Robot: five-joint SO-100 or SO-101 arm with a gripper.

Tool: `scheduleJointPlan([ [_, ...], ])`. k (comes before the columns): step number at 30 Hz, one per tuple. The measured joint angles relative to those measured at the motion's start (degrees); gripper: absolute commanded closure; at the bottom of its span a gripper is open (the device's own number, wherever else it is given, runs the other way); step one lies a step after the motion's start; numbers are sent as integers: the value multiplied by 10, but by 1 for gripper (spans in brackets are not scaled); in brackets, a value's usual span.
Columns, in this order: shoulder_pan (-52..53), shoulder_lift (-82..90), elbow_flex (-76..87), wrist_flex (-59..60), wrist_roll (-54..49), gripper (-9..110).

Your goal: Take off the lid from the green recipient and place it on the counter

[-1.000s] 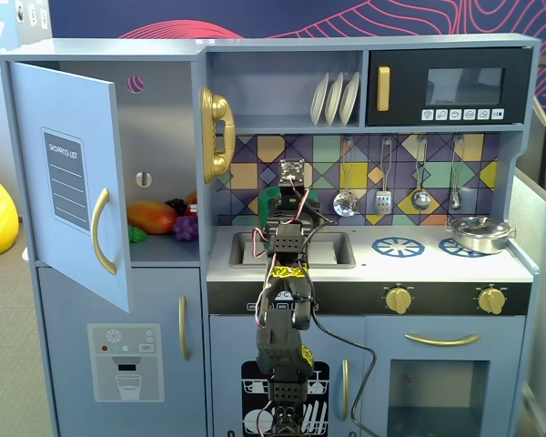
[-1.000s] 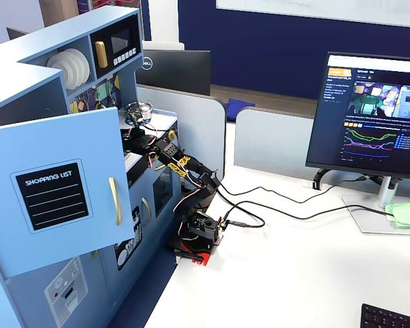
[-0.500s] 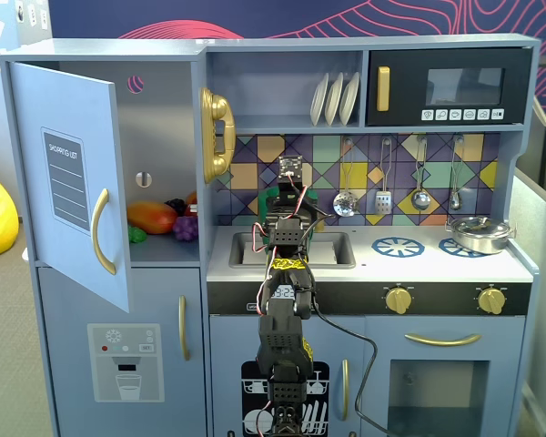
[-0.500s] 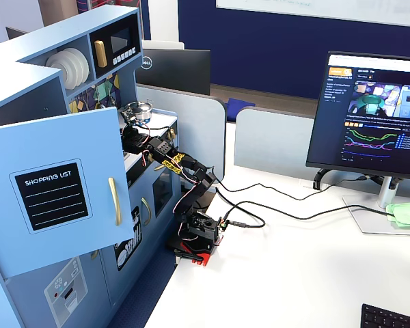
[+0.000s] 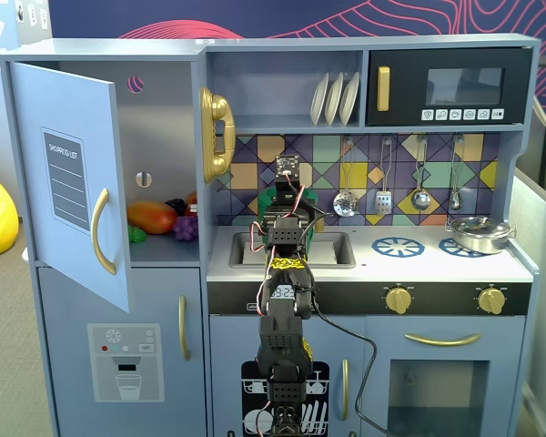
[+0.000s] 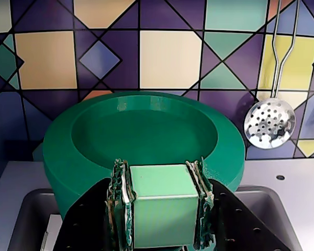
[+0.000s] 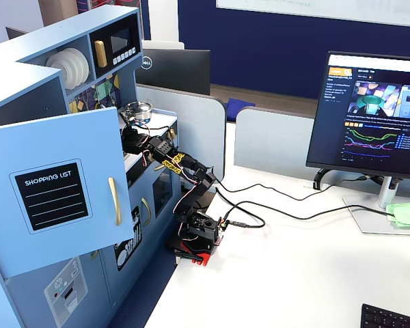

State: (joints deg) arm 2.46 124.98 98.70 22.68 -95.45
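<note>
In the wrist view the lid (image 6: 146,125), a round dark green disc with a sunken top, fills the middle in front of the tiled back wall. My gripper (image 6: 160,180) is shut on its pale green handle (image 6: 165,209), one finger on each side. The lid sits on the green recipient, which stands in the grey sink (image 6: 29,225) set in the white counter (image 6: 298,178). In a fixed view only green slivers of the lid (image 5: 270,196) show beside the arm. The green recipient is mostly hidden behind the lid and arm.
A slotted spoon (image 6: 269,123) hangs on the tiles right of the lid. A small steel pot (image 5: 478,234) sits on the far right burner, with another burner (image 5: 398,246) left of it. The fridge door (image 5: 68,182) stands open at the left.
The wrist and gripper have risen slightly and shifted a little left in a fixed view, still shut on the lid's handle. Nothing else has moved.
</note>
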Motion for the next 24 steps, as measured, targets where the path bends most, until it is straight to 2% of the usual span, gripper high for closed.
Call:
scheduleJointPlan([
  [14,13,-1,-62,18,-4,101],
  [24,184,2,-77,75,22,101],
])
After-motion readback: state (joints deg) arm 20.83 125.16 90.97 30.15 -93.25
